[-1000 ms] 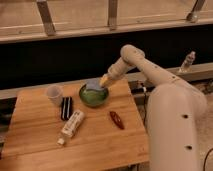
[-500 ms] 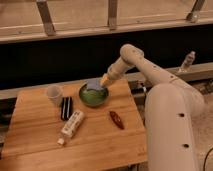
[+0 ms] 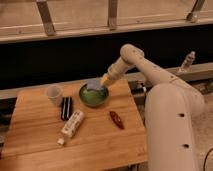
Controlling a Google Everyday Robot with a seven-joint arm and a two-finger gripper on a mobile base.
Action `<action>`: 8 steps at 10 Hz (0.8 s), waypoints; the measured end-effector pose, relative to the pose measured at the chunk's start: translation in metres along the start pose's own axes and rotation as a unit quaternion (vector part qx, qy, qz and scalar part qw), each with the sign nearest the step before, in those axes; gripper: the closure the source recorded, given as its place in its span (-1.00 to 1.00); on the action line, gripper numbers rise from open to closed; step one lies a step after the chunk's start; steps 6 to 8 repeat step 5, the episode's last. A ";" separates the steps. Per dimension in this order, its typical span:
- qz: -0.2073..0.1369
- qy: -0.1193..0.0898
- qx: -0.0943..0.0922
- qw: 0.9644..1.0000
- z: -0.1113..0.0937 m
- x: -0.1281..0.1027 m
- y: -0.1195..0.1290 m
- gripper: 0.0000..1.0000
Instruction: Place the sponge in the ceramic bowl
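While hovering at the far rim of the one ceramic bowl [image 3: 93, 104], opens the end effector beside the single sponge [image 3: 93, 86]. Elsewhere on the worktop [image 3: 37, 136]: one cup [image 3: 54, 94], one black block [image 3: 66, 108], one white carton [image 3: 72, 124], one reddish item [image 3: 116, 120].

the hand [image 3: 103, 81] at the far rim of the ceramic bowl [image 3: 83, 96] hides part of the sponge [image 3: 93, 86].

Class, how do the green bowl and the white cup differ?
The glossy round green ceramic bowl is wider and lower; the small translucent white cup is narrower and taller. The bowl is dark, the cup pale. The end effector hovers at the bowl's far rim beside the blue-grey sponge, away from the cup. Both stand upright on the wooden table.
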 end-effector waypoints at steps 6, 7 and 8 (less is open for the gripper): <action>0.000 0.000 0.000 1.000 0.000 0.000 0.000 -0.60; 0.000 0.000 0.000 1.000 0.000 0.000 0.000 -0.60; 0.000 0.000 0.000 1.000 0.000 0.000 0.000 -0.60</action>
